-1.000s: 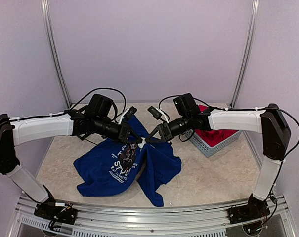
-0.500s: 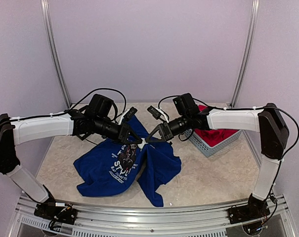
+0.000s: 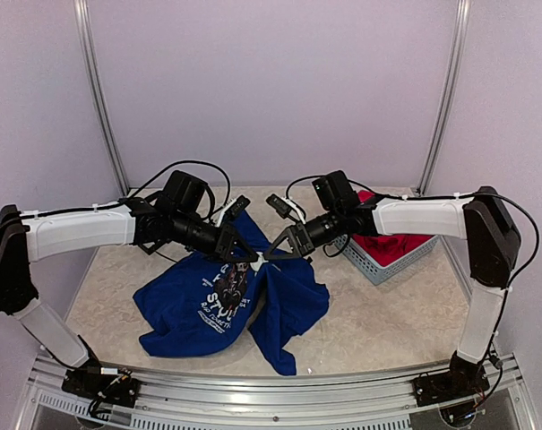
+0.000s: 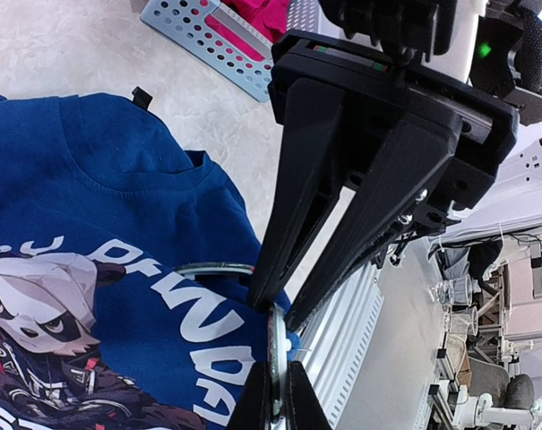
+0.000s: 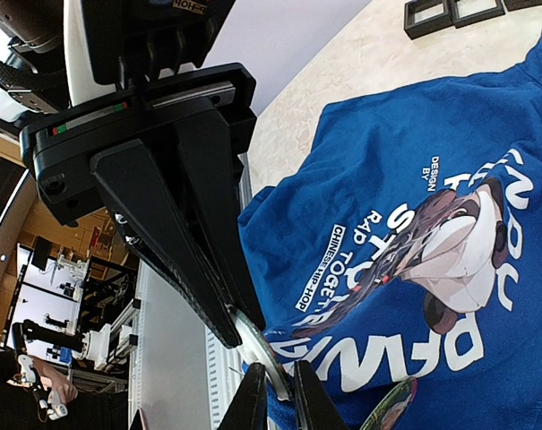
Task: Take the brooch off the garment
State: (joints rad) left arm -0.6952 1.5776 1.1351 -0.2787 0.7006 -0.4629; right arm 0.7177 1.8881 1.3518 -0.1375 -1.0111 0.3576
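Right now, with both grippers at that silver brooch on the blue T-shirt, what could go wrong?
1. The left gripper pinches the silver brooch and the right gripper is still part open around it, with the blue T-shirt tented up beneath. Pulling could stretch or tear the fabric if the brooch is pinned in.
2. The left gripper holds only the thin rim, so the brooch may slip out.
3. The two grippers nearly touch, so a small move could knock them together.

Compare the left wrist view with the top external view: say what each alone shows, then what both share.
Only the left wrist view: the brooch as a clear silver ring, gripped by the left gripper, with the right gripper part open around it. Only the top external view: both whole arms and the blue T-shirt's full crumpled outline. Both: the shirt's print, the grey basket and the red garment in it.
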